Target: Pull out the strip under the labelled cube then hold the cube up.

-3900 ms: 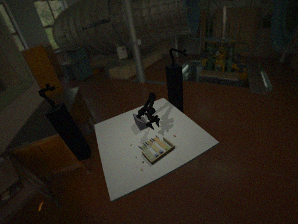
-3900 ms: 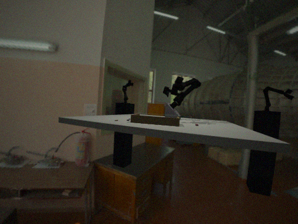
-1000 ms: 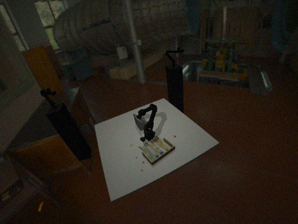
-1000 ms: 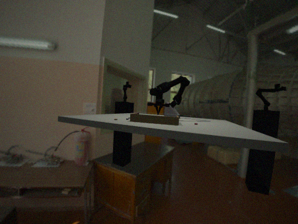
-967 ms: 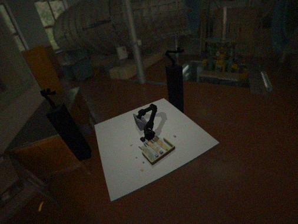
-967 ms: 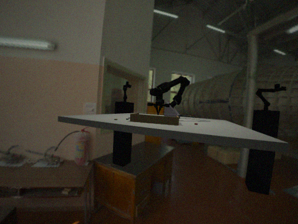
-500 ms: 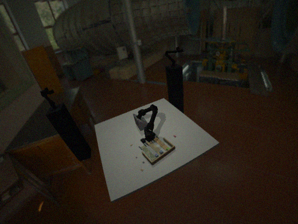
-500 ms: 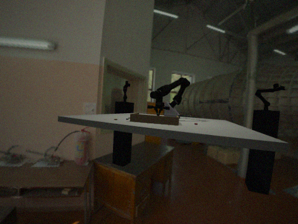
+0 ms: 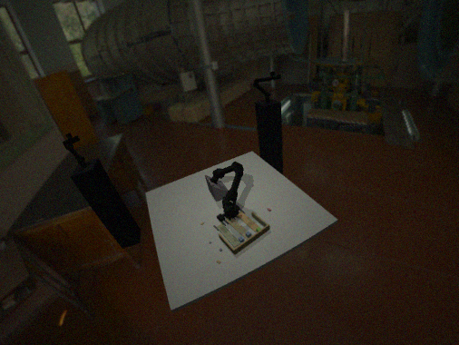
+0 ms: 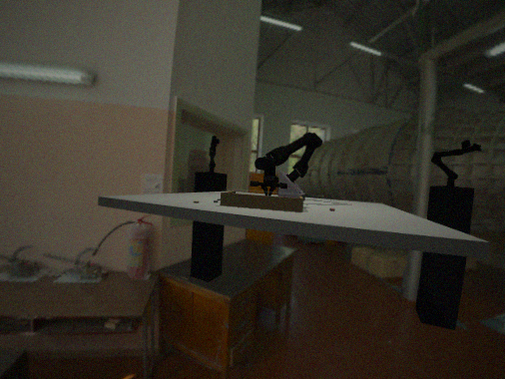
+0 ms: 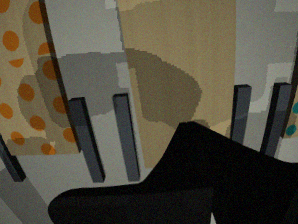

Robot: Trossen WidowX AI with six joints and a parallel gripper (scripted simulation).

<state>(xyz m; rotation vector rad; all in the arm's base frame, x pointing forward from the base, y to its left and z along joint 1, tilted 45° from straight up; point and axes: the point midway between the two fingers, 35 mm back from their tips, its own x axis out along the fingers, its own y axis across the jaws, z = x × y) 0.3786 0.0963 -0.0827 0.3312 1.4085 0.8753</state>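
Observation:
Flat strips lie in an open wooden tray (image 9: 252,241) (image 10: 261,201). The wrist view shows a strip with orange dots (image 11: 26,92), a plain wooden strip (image 11: 180,30) in the middle, and the edge of a teal-dotted strip (image 11: 295,108) at the right. Two small bluish cubes (image 9: 241,239) (image 9: 249,234) and a green thing (image 9: 258,229) sit near the tray's front. Any label is too small to read, and no cube shows in the wrist view. My gripper (image 10: 268,193) is shut and empty, pointing down at the tray's back end. Its black shape hides the plain strip's near right corner.
Dark upright bars (image 11: 88,140) (image 11: 127,137) (image 11: 241,114) (image 11: 276,119) stand beside the strips' near ends. Small loose bits (image 9: 219,261) (image 9: 268,209) lie on the white table top (image 9: 190,272). A grey wedge (image 9: 217,188) stands behind the tray. Two black pedestals stand beyond the table.

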